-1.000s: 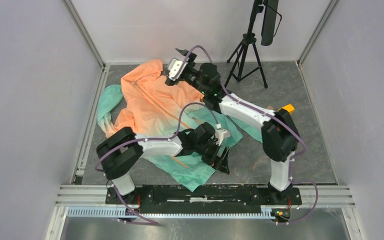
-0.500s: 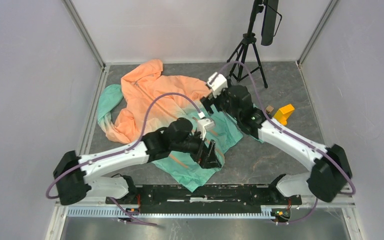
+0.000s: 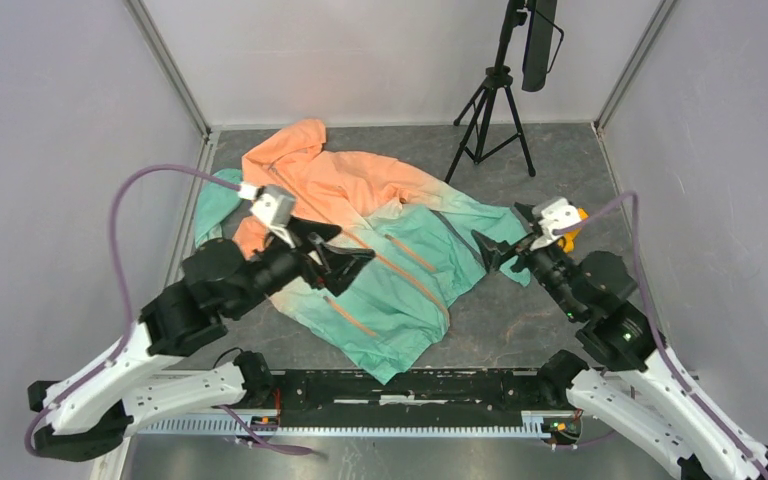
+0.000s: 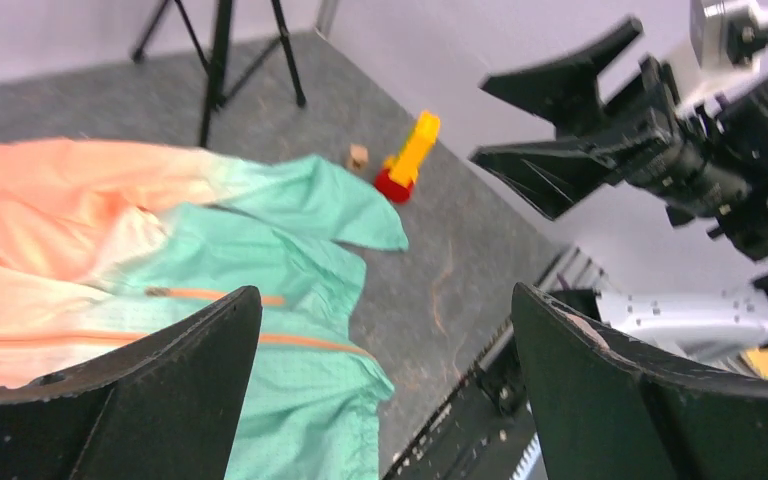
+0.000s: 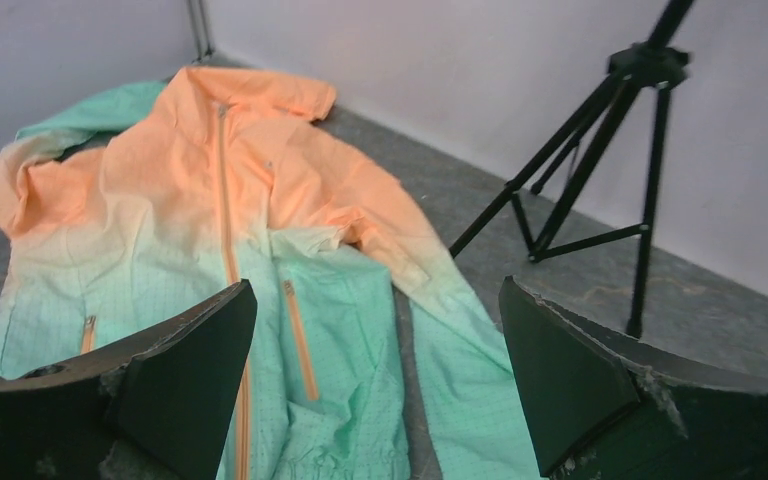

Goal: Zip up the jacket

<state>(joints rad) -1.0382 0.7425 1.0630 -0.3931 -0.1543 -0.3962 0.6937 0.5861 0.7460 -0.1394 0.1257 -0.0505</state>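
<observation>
The jacket point(image 3: 380, 235) lies spread on the grey floor, orange hood at the far left and teal hem toward the near right. Its orange front zipper point(image 3: 400, 272) runs from collar to hem, and the two front halves meet along it in the right wrist view point(image 5: 228, 230). My left gripper point(image 3: 352, 270) is open and empty, raised over the jacket's left side; the teal hem point(image 4: 290, 300) shows below it. My right gripper point(image 3: 498, 225) is open and empty, raised by the right sleeve, facing the jacket point(image 5: 340, 330).
A black tripod point(image 3: 495, 100) stands at the back right and shows in the right wrist view point(image 5: 600, 150). A yellow and red toy point(image 3: 572, 222) lies right of the jacket, also in the left wrist view point(image 4: 408, 160). Grey walls close in three sides.
Both arms have moved apart over the jacket, the left up and to the left and the right to the right. The jacket now lies spread flat with its front uncovered.
</observation>
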